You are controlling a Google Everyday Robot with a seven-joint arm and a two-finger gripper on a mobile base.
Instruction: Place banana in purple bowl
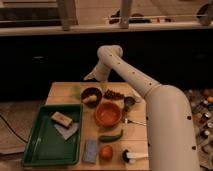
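Observation:
The purple bowl [92, 92] is small, round and almost black, and it stands on the wooden table [62, 94] near the far edge. A small pale yellow piece, the banana [89, 99], lies inside it at the front left. My gripper [92, 77] hangs just above and behind the bowl's far rim, at the end of the white arm [131, 75] that reaches in from the right. The gripper is apart from the banana.
A bright orange bowl [108, 113] stands in front of the purple one. A green pepper [111, 135], an orange fruit [105, 152], a grey-blue sponge [90, 150] and a white object [133, 157] lie nearer. A green tray [35, 142] with a brown block [61, 119] is at the left.

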